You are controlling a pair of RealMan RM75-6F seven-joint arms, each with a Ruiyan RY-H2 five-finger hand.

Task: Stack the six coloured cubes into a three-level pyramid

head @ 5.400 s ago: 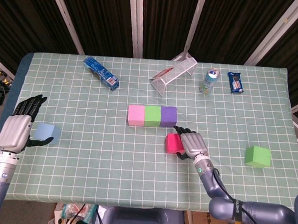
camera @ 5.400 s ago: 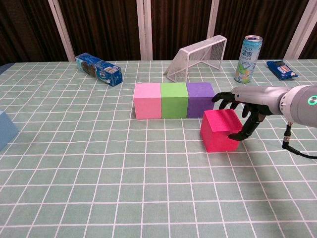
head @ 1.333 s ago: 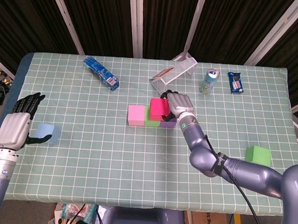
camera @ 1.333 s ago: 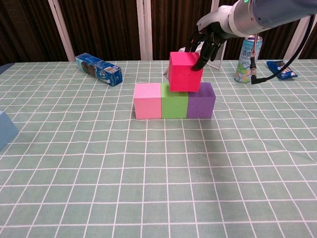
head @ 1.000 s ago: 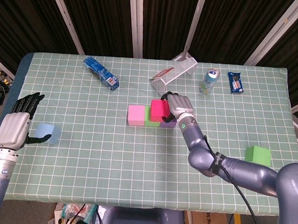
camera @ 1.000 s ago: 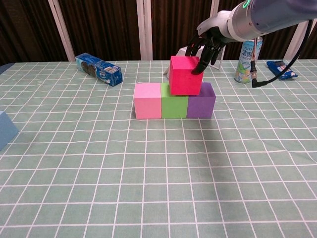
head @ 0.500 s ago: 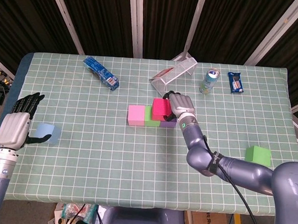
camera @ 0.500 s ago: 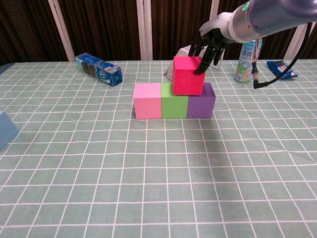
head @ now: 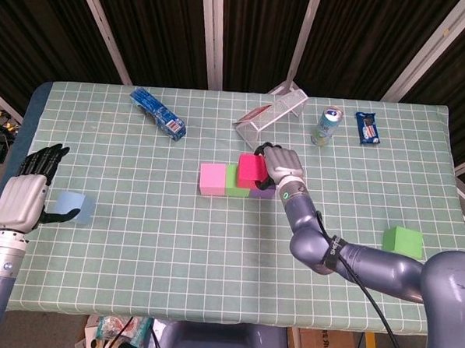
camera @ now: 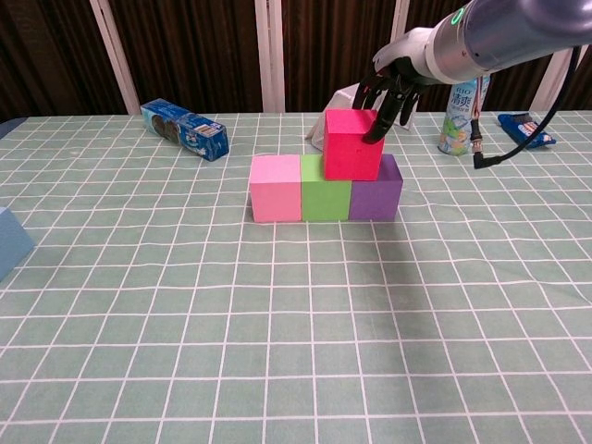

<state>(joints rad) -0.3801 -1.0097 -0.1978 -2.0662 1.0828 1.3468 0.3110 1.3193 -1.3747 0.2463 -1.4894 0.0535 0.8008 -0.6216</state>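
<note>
Green checked tablecloth [head: 213, 251], dark slatted wall behind. Right hand [camera: 396, 79] over far row, fingers curled gripping red cube [camera: 352, 143]. Left hand [head: 26, 198] beside light-blue cube [head: 74, 207], fingers spread, empty.

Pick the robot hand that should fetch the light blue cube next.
Left. The left robot hand hangs open right beside the light blue cube, while the right robot hand grips the red cube across the table.

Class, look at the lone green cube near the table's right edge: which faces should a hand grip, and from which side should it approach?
Grip the lone green cube by two opposite side faces, coming from above. It sits flat with nothing beside it, so its sides are free, and the right hand is the nearer one.
</note>
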